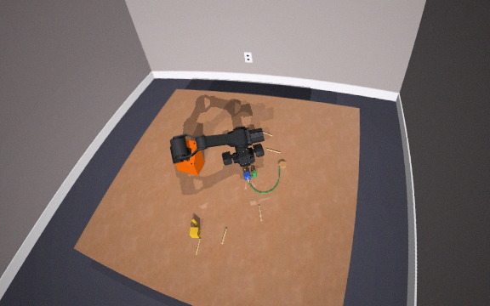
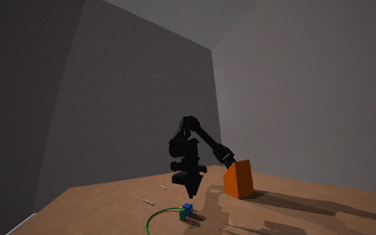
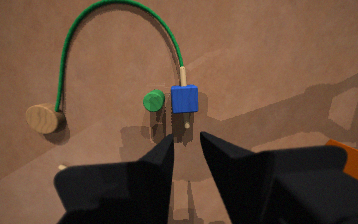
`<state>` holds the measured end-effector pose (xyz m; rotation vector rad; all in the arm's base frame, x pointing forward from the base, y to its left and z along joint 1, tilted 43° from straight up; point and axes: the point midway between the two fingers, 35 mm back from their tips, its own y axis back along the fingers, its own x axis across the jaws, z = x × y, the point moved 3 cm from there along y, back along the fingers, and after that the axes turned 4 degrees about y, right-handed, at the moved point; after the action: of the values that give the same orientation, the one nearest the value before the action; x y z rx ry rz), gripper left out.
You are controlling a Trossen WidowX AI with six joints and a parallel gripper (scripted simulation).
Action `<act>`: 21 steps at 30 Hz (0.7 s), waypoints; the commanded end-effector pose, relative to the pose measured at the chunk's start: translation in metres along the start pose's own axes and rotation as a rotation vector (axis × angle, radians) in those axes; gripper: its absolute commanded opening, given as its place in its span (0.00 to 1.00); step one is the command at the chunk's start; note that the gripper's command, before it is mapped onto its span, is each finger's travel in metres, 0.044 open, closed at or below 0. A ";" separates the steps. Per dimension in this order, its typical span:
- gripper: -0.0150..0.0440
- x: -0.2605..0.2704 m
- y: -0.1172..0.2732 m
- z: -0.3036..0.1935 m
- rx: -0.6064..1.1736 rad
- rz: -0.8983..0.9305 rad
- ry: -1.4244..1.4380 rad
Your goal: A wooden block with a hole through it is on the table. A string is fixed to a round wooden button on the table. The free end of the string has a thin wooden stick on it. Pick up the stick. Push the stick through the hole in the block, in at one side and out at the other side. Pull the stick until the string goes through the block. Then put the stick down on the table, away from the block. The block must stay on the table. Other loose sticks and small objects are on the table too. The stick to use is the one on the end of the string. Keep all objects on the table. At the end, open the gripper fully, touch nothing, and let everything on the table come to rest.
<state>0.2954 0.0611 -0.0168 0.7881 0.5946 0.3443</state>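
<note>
The blue block [image 1: 247,175] [image 2: 187,209] [image 3: 184,99] stands on the table. The pale stick [image 1: 248,180] [image 3: 183,76] runs through it: the string-side end shows beyond the block in the wrist view, and a short tip shows on the near side. The green string [image 1: 264,192] [image 3: 115,2] curves from the stick to the round wooden button [image 1: 282,164] [image 3: 45,119]. My gripper [image 2: 191,197] [image 3: 186,137] is partly open and empty, pointing down above the table. In the wrist view the stick's near tip appears just ahead of the gap between the fingertips.
A green cylinder [image 1: 254,173] [image 2: 182,215] [image 3: 154,101] stands close beside the block. Several loose sticks lie about, one [image 1: 273,150] near the button and another [image 1: 260,212] beyond the string. Yellow objects [image 1: 194,232] lie farther off. The orange arm base [image 1: 190,161] [image 2: 239,179] stands behind.
</note>
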 end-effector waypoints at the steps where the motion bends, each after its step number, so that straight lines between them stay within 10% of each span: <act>1: 0.46 -0.001 -0.008 0.000 -0.003 -0.003 0.007; 21: 0.46 -0.002 -0.042 0.000 -0.005 -0.005 0.007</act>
<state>0.2976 0.0373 -0.0423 0.7858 0.5942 0.3438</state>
